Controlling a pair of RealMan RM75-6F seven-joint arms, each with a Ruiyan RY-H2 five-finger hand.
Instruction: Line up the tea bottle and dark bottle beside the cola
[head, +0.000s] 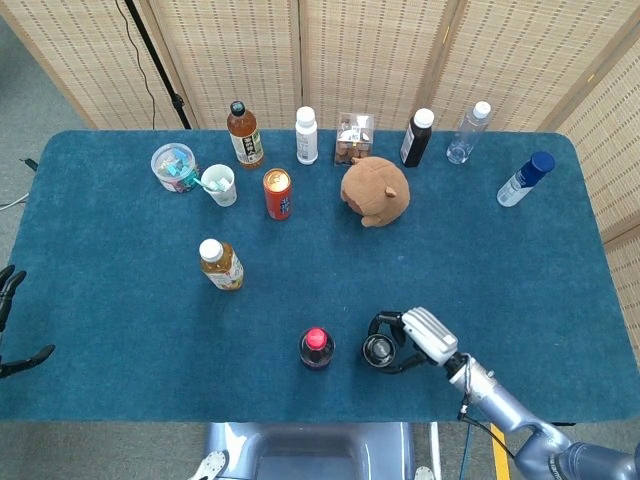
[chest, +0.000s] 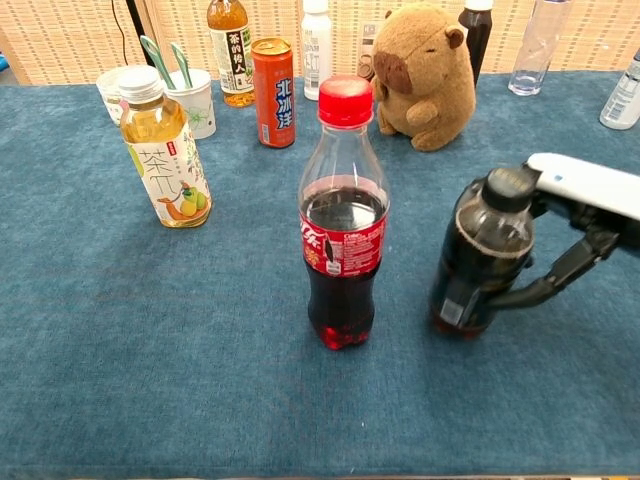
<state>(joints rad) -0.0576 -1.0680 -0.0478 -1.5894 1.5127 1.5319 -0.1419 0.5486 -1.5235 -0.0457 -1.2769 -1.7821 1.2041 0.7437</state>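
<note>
The cola bottle (head: 316, 347) (chest: 344, 215) with a red cap stands upright near the table's front edge. My right hand (head: 412, 338) (chest: 575, 215) grips the dark bottle (head: 379, 350) (chest: 476, 255), black-capped, just right of the cola and close to or on the cloth. The tea bottle (head: 220, 265) (chest: 163, 148), pale yellow with a white cap, stands upright apart to the cola's left and further back. My left hand (head: 8, 325) hangs off the table's left edge, fingers apart, holding nothing.
Along the back stand a brown tea bottle (head: 243, 134), a white bottle (head: 306, 135), a snack box (head: 354, 137), a dark sauce bottle (head: 416, 137), a clear bottle (head: 467, 132) and a blue-capped bottle (head: 525, 178). An orange can (head: 277, 193), cups (head: 218, 185) and a plush capybara (head: 375, 191) sit mid-table.
</note>
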